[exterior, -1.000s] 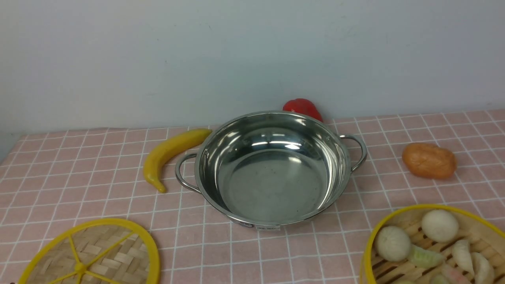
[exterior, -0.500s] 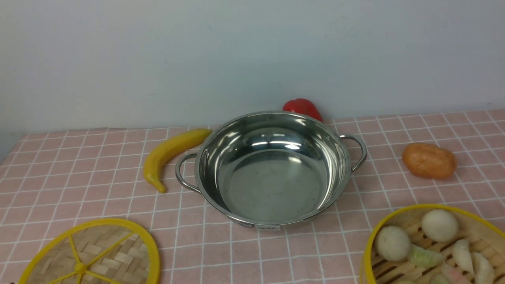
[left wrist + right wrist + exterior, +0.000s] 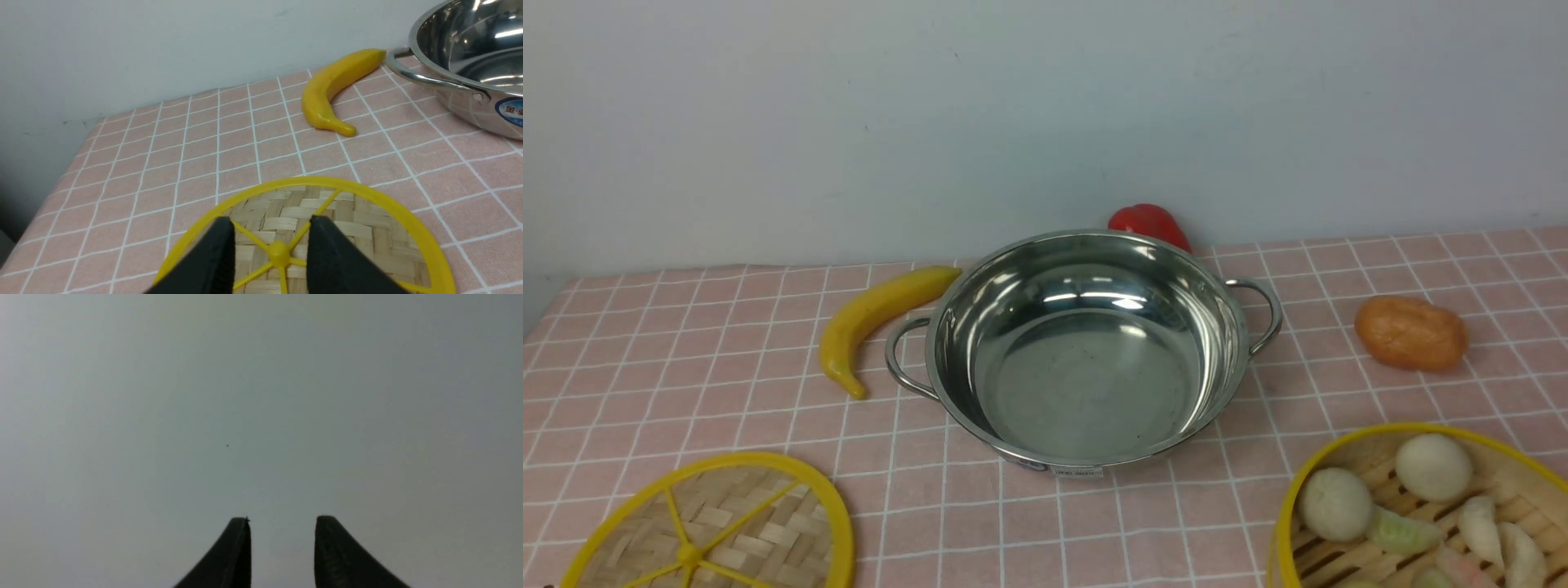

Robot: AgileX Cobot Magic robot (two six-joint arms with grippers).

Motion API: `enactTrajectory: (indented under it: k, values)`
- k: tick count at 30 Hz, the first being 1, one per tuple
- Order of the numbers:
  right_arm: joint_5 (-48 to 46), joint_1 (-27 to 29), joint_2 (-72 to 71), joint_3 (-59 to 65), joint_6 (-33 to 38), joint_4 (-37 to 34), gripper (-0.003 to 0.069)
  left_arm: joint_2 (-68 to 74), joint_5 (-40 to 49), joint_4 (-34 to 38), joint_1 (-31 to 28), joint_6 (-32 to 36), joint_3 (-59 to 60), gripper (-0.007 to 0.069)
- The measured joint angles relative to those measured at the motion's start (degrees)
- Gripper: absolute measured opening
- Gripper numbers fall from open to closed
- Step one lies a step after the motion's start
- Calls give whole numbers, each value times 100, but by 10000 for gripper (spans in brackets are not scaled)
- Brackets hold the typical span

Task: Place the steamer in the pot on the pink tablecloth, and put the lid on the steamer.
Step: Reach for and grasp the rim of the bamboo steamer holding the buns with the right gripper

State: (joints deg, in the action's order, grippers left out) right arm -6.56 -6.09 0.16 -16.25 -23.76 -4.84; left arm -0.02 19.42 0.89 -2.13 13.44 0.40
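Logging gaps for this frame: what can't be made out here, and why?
Steamer: front view, cut off by the bottom-right corner; near side and some contents unseen.
Lid: front view, cut by the bottom edge; left wrist view, left gripper covers part.
Red object: front view, mostly hidden behind the pot.
Pot label: front view, too small to read.
Right gripper: right wrist view shows only blank wall; the table unseen.

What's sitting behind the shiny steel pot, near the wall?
A glossy red rounded object pokes up behind the shiny stainless-steel pot, at its far rim. Only its top shows; the pot covers its lower part, so I cannot tell what it is.
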Motion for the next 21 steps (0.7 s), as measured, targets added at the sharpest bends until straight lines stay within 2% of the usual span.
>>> enactTrajectory:
  k: [3, 7, 8, 9, 13, 21]
  values:
    - [-266, 0, -7, -40, -112, -592, 240, 0, 0, 0, 0, 0, 0, 243]
    - [-1878, 0, -16, -298, 124, -1487, 240, 0, 0, 0, 0, 0, 0, 243]
    - [-1979, 0, -16, -317, 172, -1514, 240, 0, 0, 0, 0, 0, 0, 243]
    - [-2829, 0, -18, -514, 709, -1679, 240, 0, 0, 0, 0, 0, 0, 243]
    - [-4370, 0, 111, -1097, 1967, -1856, 240, 0, 0, 0, 0, 0, 0, 243]
    - [-6153, 0, 1657, -1869, 4456, -2586, 240, 0, 0, 0, 0, 0, 0, 243]
